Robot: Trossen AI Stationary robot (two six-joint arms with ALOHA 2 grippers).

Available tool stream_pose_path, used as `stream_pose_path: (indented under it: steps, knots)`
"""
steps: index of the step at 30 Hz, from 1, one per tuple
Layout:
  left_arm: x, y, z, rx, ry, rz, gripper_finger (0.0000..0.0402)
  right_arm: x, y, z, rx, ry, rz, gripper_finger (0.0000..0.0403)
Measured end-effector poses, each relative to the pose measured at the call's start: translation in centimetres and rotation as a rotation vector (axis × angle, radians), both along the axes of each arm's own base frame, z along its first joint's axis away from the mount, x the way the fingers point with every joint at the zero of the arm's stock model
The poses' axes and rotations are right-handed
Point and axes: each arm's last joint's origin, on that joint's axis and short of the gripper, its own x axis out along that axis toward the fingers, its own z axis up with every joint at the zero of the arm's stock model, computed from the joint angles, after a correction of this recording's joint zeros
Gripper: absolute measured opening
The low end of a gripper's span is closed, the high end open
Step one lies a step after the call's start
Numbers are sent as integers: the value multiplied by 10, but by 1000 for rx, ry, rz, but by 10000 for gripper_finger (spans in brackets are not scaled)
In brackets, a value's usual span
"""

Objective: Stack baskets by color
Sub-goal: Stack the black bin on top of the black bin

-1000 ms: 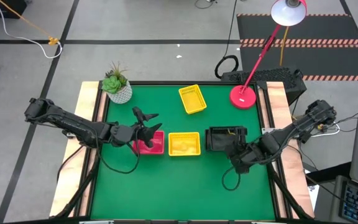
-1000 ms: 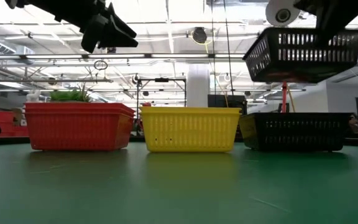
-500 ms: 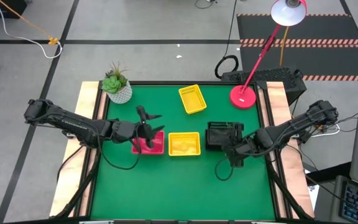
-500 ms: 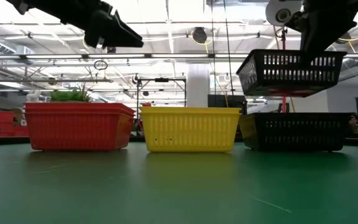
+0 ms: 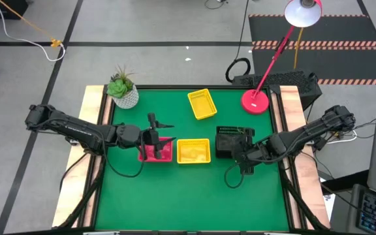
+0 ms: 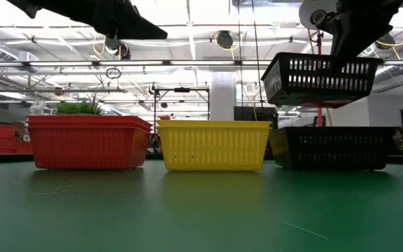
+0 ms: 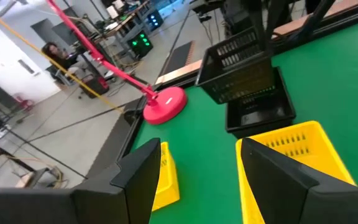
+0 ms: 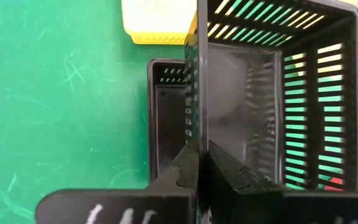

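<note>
Right fingers [image 8: 199,163] pinch black basket's [image 6: 320,77] wall, clear above lower black basket [image 6: 334,148]

Plastic baskets on a matt desk

The black basket [image 8: 278,93] is showing slotted, faintly glossy plastic; the green desk [image 5: 175,196] is looking matt, with pale wooden edges.

The green desk [image 5: 175,189] carries a red basket [image 5: 156,151], a yellow basket [image 5: 193,151] and a black basket [image 5: 228,147] in a row, another yellow basket [image 5: 202,104] behind, a potted plant [image 5: 123,91] and a lamp base [image 5: 255,101].
</note>
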Motion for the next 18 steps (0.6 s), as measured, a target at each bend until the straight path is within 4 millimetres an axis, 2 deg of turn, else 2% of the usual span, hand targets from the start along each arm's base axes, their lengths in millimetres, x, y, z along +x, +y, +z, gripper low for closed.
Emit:
stream_pose_path:
  steps: [13,18]
  knots:
    - [0,0,0,-14,-3,-2,225,1,0,0,1,-7,4,6]
    - [0,0,0,-14,-3,-2,225,1,0,-13,-6,-3,22,6]
